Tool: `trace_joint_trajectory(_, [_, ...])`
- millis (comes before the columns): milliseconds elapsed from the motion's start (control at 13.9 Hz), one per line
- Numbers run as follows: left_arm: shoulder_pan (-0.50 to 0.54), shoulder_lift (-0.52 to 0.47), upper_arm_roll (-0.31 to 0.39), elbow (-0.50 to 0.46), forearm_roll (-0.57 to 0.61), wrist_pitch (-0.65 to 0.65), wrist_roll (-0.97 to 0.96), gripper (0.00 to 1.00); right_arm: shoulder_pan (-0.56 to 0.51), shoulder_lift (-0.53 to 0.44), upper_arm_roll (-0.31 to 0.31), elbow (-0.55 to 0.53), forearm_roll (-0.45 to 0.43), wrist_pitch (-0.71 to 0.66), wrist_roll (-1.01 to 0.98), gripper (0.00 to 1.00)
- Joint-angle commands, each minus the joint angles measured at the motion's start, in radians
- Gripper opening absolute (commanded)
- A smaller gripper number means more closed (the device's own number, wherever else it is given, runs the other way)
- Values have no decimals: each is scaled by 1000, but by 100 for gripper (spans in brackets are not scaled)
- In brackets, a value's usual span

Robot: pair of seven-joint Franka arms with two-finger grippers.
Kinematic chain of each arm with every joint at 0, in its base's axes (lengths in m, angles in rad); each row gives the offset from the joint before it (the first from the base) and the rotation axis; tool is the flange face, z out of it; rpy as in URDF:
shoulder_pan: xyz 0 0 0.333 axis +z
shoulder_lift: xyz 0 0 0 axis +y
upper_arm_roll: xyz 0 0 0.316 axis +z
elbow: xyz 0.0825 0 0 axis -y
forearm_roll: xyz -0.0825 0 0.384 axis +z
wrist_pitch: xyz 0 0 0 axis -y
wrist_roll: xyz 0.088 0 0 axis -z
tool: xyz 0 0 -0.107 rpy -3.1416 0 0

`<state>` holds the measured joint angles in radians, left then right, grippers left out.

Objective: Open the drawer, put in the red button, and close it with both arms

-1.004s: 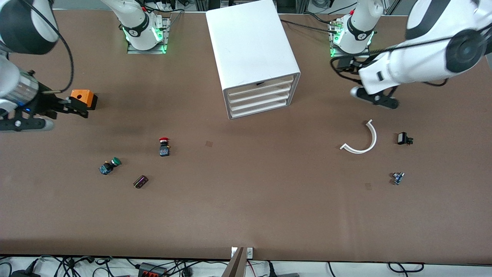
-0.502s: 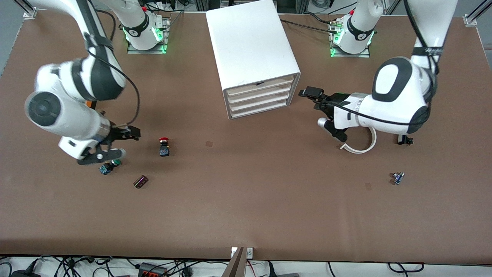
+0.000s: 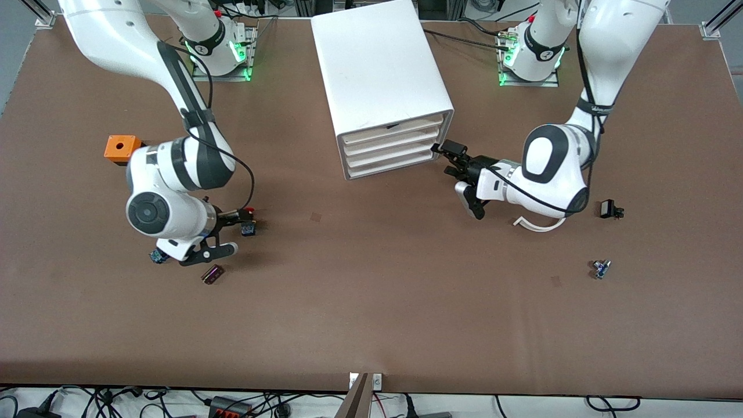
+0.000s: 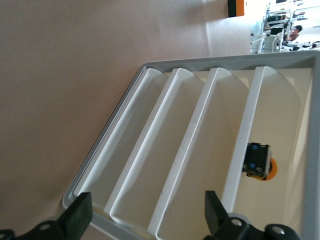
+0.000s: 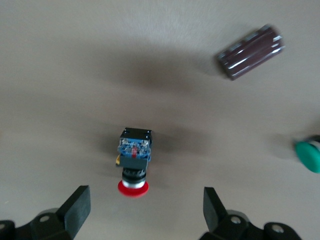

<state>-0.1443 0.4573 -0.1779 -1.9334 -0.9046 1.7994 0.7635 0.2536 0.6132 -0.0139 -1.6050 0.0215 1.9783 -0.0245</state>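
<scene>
The white cabinet point(image 3: 377, 64) stands at the table's middle, all four drawers point(image 3: 389, 145) shut. My left gripper point(image 3: 448, 157) is open and empty, in front of the drawer fronts at their corner toward the left arm's end. The left wrist view shows the drawers point(image 4: 190, 150) close ahead of the open gripper point(image 4: 145, 220). The red button point(image 3: 249, 229) lies on its side on the table. My right gripper point(image 3: 239, 216) is open, still well above it. In the right wrist view the red button point(image 5: 134, 160) lies ahead of the open gripper point(image 5: 145, 212), red cap toward it, not held.
An orange box point(image 3: 119, 147) sits near the right arm's end. A green-capped switch point(image 5: 307, 155) and a dark block point(image 3: 212, 274) lie near the red button. A white curved strip point(image 3: 537, 223), a black part point(image 3: 609, 209) and a small blue part point(image 3: 601, 268) lie toward the left arm's end.
Both arms swung in. The right gripper went from the orange box to the red button. The left gripper went from near its base to the drawer fronts.
</scene>
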Motion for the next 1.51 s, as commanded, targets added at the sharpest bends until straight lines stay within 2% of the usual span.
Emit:
trace_joint_trajectory(0, [-3,-25,-26,-94,-104,49,118,77,12,55,-5,30,17,1,0,100])
trace_joint_trajectory(72, [-3,-25,-38,-102,-108,51,129,65,12,69,-5,30,17,5,15,100])
trace_joint_trajectory(143, [-6,-25,-48,-113,-114,52,132,59,13,79,-5,30,21,14,52,100])
trace_joint_trajectory(359, [-38,-16,-69,-134,-117,115,132,56,41,94,-5,28,22,33,83,100])
trace_joint_trajectory(430, [-50,-9,-71,-134,-117,129,134,51,39,98,-5,28,25,33,86,100])
trace_joint_trajectory(502, [-60,-5,-72,-136,-117,141,132,45,36,103,-5,27,25,33,84,100])
trace_joint_trajectory(717, [-66,-3,-74,-131,-117,138,134,16,38,114,-5,27,28,39,86,100])
trace_joint_trajectory(789, [-66,-2,-72,-125,-116,140,134,11,38,117,-5,27,37,42,84,100])
trace_joint_trajectory(1076, [-54,21,-62,-61,-103,140,134,8,30,129,-6,25,37,45,83,99])
trace_joint_trajectory(1148, [-41,32,-58,-33,-102,140,132,8,30,132,-6,25,37,45,86,95])
trace_joint_trajectory(1291, [0,67,-57,20,-100,140,134,12,27,135,-8,27,37,40,87,78])
trace_joint_trajectory(1435, [17,102,-55,66,-100,140,135,13,27,137,-9,25,37,37,87,56])
